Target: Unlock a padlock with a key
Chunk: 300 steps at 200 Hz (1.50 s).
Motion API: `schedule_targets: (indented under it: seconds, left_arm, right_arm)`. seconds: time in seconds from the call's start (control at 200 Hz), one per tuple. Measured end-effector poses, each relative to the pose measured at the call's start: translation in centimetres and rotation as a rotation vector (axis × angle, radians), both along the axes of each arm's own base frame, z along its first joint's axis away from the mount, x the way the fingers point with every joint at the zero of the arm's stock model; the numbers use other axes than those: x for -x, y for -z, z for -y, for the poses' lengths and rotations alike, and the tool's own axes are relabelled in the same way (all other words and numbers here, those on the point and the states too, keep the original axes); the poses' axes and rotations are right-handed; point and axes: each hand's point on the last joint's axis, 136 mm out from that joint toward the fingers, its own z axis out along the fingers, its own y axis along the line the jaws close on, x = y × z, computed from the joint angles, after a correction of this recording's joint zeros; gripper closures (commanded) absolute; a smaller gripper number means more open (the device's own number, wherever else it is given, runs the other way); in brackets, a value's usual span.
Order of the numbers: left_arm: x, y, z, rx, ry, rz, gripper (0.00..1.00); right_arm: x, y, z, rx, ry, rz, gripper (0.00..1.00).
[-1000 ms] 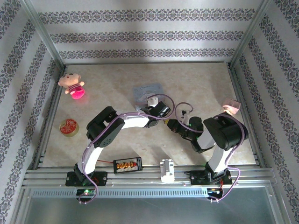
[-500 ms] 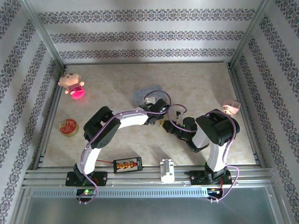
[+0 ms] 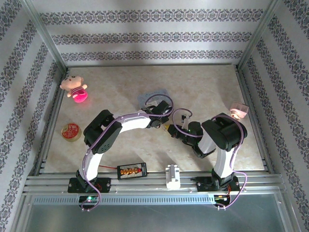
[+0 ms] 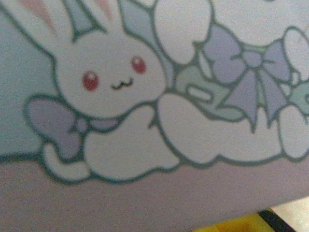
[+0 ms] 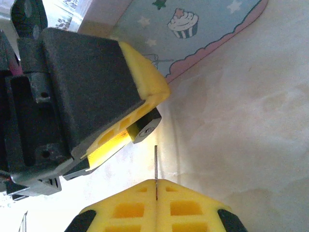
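Peeking out from between the yellow fingers (image 5: 145,89) of the left gripper (image 3: 164,124) and clamped there: tiny dark padlock (image 5: 145,129), small silvery keyhole face turned outward, shackle hidden inside the grip. Pointing at it from just beside, tip stopping short of the keyhole: thin metal key (image 5: 156,162), pinched in the seam of the right gripper (image 5: 156,183), fingers pressed together on it. Lying just behind on the marbled table (image 5: 241,125): pale blue tin (image 5: 203,34) printed with a cupcake and a bunny, contents hidden. Seen from above, both arms bent at the elbow and reaching inward, grippers nearly meeting mid-table just in front of the tin.
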Motion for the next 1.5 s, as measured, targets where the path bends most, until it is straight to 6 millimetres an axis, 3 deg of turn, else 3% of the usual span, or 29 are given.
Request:
schedule_targets:
  seconds: [1.499]
  left_arm:
    - [-0.3,-0.3,0.5,0.173,-0.045,-0.07,0.99]
  right_arm:
    - [-1.5,-0.7,-0.4,0.066,0.03,0.098,1.0]
